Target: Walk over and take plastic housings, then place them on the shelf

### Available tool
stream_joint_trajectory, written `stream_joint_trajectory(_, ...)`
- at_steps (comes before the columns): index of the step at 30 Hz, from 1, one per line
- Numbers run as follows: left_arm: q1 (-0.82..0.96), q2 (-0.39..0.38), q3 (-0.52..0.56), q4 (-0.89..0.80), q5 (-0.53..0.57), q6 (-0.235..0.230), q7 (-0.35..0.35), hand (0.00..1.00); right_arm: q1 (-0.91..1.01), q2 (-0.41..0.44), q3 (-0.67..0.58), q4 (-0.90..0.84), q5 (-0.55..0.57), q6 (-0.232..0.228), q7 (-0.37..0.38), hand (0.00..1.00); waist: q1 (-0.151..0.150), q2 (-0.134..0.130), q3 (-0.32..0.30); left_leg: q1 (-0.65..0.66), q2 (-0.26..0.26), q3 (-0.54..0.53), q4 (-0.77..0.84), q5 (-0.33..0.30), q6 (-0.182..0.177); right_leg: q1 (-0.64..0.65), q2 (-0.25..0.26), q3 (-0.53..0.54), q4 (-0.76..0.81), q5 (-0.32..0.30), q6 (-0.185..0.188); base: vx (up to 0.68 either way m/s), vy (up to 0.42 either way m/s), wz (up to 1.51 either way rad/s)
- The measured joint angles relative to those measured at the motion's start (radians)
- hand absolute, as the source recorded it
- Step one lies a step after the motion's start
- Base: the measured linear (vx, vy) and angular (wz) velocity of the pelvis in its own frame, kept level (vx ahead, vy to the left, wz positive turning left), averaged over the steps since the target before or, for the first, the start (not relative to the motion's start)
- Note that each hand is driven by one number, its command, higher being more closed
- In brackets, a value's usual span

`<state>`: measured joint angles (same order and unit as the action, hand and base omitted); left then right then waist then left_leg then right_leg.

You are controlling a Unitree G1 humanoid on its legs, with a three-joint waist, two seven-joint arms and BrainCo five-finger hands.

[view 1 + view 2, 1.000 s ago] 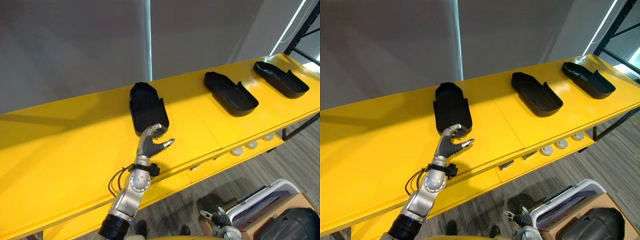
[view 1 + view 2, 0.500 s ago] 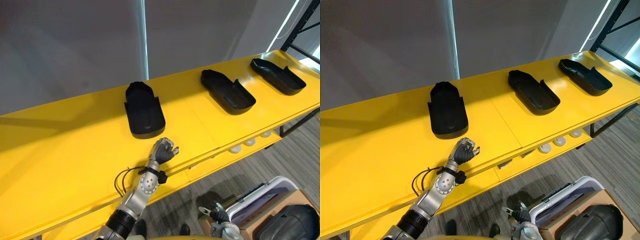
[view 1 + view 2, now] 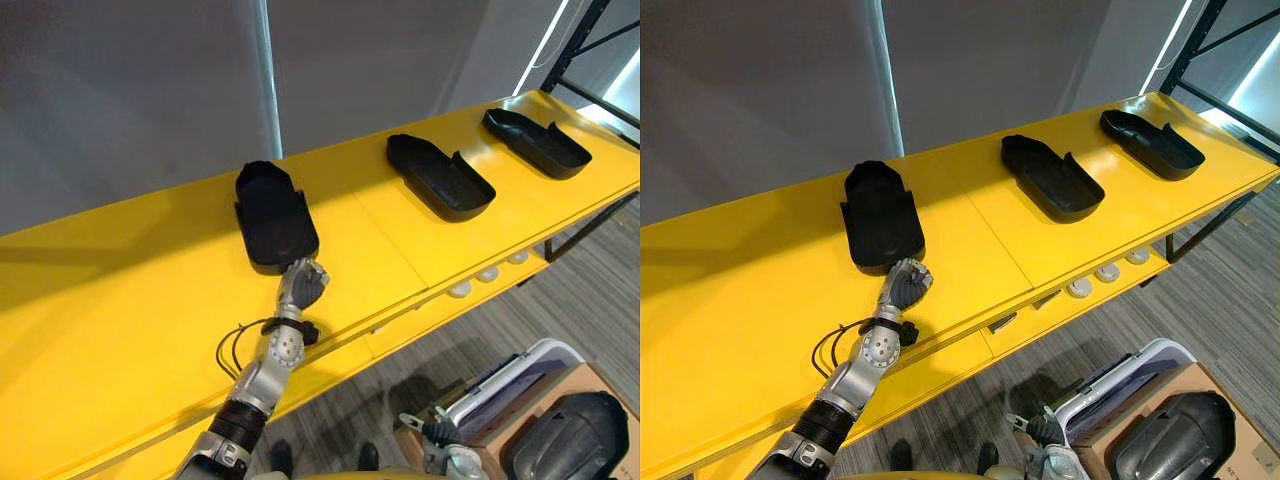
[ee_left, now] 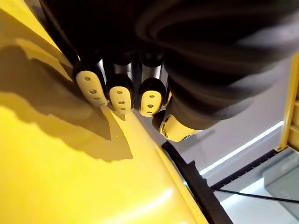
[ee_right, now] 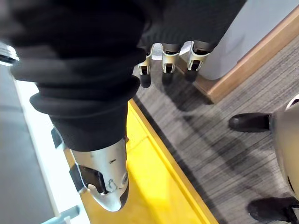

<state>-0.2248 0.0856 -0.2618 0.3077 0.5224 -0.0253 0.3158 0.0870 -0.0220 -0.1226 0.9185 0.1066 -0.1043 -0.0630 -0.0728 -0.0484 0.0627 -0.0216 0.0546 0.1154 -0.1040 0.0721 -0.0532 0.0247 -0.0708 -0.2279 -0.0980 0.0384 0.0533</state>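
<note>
Three black plastic housings lie on the yellow shelf [image 3: 120, 300], open side up: a left one [image 3: 273, 213], a middle one [image 3: 440, 176] and a right one [image 3: 534, 142]. My left hand [image 3: 300, 283] hovers over the shelf's front part, right at the near end of the left housing. Its fingers [image 4: 120, 95] are curled into a fist with nothing in them. Whether they touch the housing is unclear. My right hand [image 3: 437, 431] hangs low over the floor with fingers [image 5: 164, 61] relaxed and empty.
Several round white parts [image 3: 487, 275] sit on the lower ledge under the shelf. On the floor at the lower right stand a white bin [image 3: 520, 375] and a brown box [image 3: 595, 395] with a dark object [image 3: 580, 435]. A black rack post [image 3: 585, 25] rises at the far right.
My left hand came off the left housing's near end, curled shut and drew back, then moved up to that end again. The whole view has shifted, so the camera moved.
</note>
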Motion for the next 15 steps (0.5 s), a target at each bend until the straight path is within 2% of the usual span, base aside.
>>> stream_joint_trajectory(15, -0.018, 0.017, 0.038, 0.008, 0.001, 0.02, 0.02, 1.0, -0.002, -0.004, -0.007, 0.0, -0.006, 0.0, 0.0, 0.0, -0.002, 0.0, 0.001, -0.001, 0.001, 0.02, 0.0, -0.001, -0.001, -0.011, 0.0, 0.015, 0.0, 0.005, 0.001, -0.01, -0.001, -0.04)
